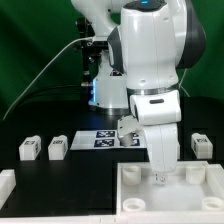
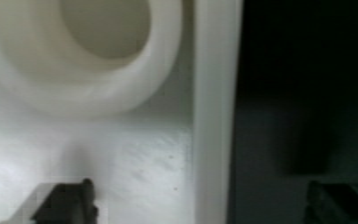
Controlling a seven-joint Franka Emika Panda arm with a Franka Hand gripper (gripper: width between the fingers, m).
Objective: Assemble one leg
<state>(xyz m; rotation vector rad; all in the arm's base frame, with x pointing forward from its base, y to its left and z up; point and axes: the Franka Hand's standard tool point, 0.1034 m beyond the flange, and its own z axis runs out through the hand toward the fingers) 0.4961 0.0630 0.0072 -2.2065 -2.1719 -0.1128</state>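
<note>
Green curtain closes off the far side of the scene, and below it a black table [image 1: 60, 185] spreads toward the camera. On the table stands the white Panda arm [image 1: 150, 60], its bulk filling the middle of the exterior view and its wrist turned straight down. Nearest the camera, toward the exterior view's right, lies the large white tray [image 1: 135, 200] with raised walls and corner sockets. The wrist view looks closely down on its pale floor and one round socket [image 2: 87, 45], with a straight tray edge running beside dark table. Farther back, at the exterior view's centre, the marker board [image 1: 95, 140] lies flat, partly hidden by the arm. A white piece [image 1: 5, 185] is cut off at the exterior view's left edge. Two small tagged blocks sit side by side well to the left of the tray, the left leg [image 1: 28, 150] and the second leg [image 1: 57, 149], close together but apart. The right leg [image 1: 200, 145] rests on the table beyond the tray's far wall, to the right of the arm. None of them is held. The gripper [image 1: 158, 178] [image 2: 202, 203] hangs low over the tray near its far wall. Its dark fingertips [image 2: 60, 202] are spread wide and released, grasping nothing, the tray's edge lying between them.
</note>
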